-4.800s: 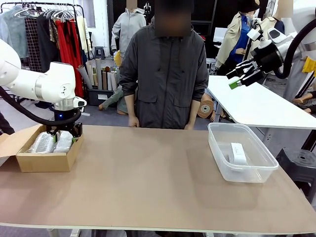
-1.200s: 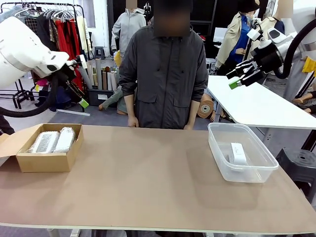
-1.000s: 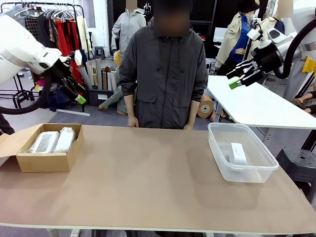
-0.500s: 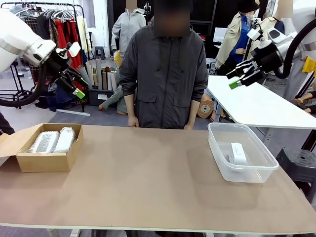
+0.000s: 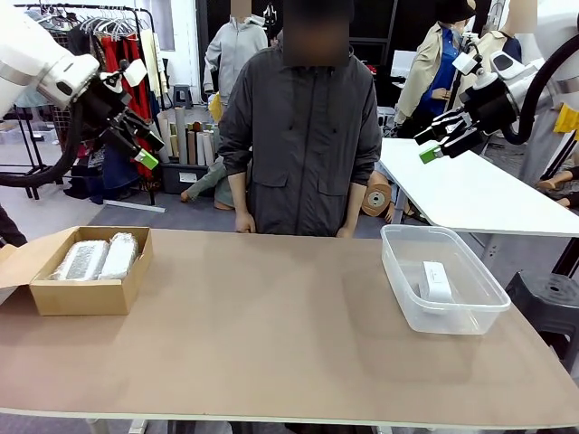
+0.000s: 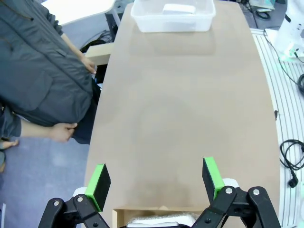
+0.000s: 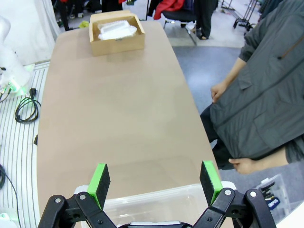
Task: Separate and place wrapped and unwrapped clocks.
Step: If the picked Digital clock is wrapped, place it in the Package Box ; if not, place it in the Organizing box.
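Two wrapped clocks (image 5: 98, 258) in crinkly clear film lie side by side in the brown cardboard box (image 5: 81, 294) at the table's left; the right wrist view has them far off as the wrapped clocks (image 7: 116, 29). The bare white clock (image 5: 435, 280) lies in the clear plastic tub (image 5: 479, 312) at the right, and the left wrist view shows this clock (image 6: 179, 8) at the far end. My left gripper (image 5: 136, 136) hangs open high above the box, holding nothing. My right gripper (image 5: 443, 137) is open, raised above the tub.
A person in a dark grey jacket (image 5: 303, 127) stands at the far edge with both hands resting by the table. A white table (image 5: 470, 194) stands behind at the right. The brown tabletop (image 5: 271, 316) stretches between box and tub.
My left gripper let the second wrapped clock down in the box, then rose out and has drifted up and slightly left over the last second. The right arm has stayed still.
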{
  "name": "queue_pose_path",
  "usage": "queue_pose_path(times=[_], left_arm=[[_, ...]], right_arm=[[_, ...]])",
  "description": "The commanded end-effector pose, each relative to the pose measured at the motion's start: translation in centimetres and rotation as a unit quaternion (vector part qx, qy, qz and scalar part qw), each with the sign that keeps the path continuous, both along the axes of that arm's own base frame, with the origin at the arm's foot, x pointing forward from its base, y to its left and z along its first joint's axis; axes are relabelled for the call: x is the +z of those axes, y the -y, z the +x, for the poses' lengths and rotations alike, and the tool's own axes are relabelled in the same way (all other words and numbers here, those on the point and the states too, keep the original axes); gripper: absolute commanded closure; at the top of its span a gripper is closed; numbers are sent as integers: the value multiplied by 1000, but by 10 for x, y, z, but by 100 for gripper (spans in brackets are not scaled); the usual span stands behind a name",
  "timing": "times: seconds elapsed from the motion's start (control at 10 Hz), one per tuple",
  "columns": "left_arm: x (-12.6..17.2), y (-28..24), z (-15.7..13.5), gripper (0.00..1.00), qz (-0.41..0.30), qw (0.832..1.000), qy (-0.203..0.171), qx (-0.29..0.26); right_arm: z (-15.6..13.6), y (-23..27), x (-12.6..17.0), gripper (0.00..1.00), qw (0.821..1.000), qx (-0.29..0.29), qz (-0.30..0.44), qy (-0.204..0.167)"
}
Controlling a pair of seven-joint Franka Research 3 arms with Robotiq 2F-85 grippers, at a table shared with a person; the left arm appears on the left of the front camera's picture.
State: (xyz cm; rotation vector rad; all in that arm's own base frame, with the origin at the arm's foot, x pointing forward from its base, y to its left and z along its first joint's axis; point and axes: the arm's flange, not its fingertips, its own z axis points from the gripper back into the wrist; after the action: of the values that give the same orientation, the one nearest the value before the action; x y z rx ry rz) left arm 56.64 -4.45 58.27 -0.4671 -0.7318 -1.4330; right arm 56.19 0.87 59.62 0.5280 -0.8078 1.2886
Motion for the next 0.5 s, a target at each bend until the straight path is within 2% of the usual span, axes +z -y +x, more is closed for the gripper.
queue_pose_path(times=[0.0,0.1,0.2,0.3,0.4], left_arm=[[-7,1,-7,0,-11,1000,-7,3],[-9,1,-7,0,-5,1000,-12,5],[-11,0,-5,0,1,999,-12,31],[-6,0,-3,0,0,1000,-6,0],[-6,0,-3,0,0,1000,-6,0]], right_arm=[[-2,0,1,0,1000,2,1,2],[-2,0,1,0,1000,2,1,2],[-2,0,1,0,1000,2,1,2],[-2,0,1,0,1000,2,1,2],[-2,0,1,0,1000,2,1,2]])
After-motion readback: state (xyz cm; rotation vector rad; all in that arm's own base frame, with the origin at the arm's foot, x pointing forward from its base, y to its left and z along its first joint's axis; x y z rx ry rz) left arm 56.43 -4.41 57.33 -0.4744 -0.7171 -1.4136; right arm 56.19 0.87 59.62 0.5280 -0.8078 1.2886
